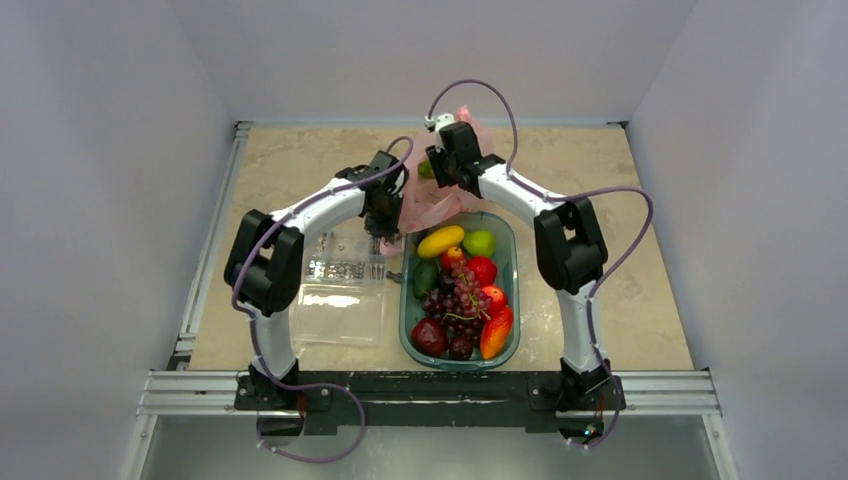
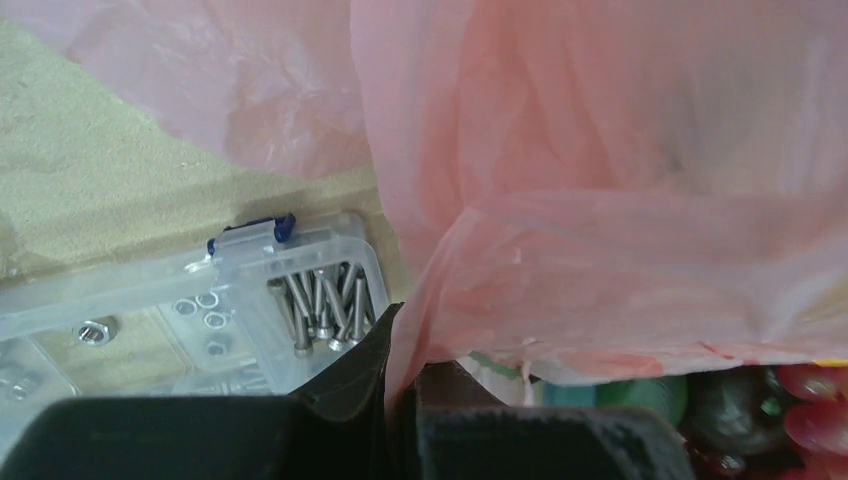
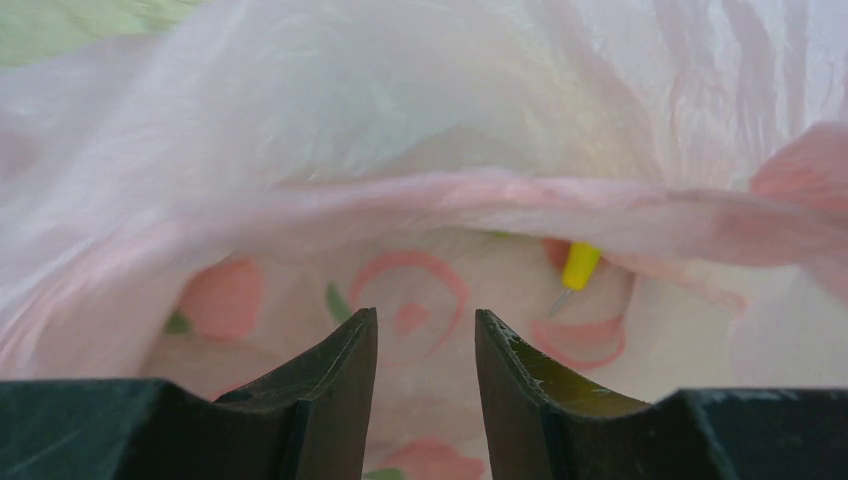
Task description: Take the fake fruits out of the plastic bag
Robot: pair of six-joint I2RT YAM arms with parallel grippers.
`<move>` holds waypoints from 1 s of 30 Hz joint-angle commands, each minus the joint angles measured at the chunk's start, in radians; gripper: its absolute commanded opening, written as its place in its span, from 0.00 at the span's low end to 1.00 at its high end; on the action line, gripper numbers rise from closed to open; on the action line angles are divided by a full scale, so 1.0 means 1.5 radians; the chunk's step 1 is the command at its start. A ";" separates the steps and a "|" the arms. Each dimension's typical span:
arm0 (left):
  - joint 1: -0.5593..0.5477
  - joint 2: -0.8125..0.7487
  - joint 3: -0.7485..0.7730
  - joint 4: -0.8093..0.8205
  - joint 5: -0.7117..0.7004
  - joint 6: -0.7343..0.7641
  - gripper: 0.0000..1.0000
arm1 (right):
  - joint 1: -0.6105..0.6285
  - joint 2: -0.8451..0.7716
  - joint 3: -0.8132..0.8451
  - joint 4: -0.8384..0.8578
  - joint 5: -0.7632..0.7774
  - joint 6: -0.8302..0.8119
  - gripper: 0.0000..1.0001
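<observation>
Two pincers met at the pink bag. The left pincer was clamped shut on a fold of it, near a clear screw box. The right pincer stood parted and empty at its mouth, a yellow tip inside. The bag sat just beyond the green tray of fruits.

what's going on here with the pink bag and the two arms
The left gripper is shut on a fold of the pink plastic bag, holding it up at the far end of the green tray. The right gripper, jaws open and empty, points into the bag's mouth, where something yellow shows. The tray holds a pile of fake fruits.
</observation>
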 commanded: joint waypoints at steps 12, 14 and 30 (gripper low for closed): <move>0.007 0.018 0.044 -0.002 -0.002 0.021 0.00 | -0.037 0.099 0.087 0.158 -0.064 -0.127 0.77; 0.006 0.011 0.047 -0.001 0.007 0.021 0.00 | -0.037 0.106 0.088 0.180 -0.079 -0.147 0.83; 0.007 -0.004 0.072 0.003 0.080 0.013 0.00 | -0.038 0.259 0.251 0.161 -0.121 -0.272 0.94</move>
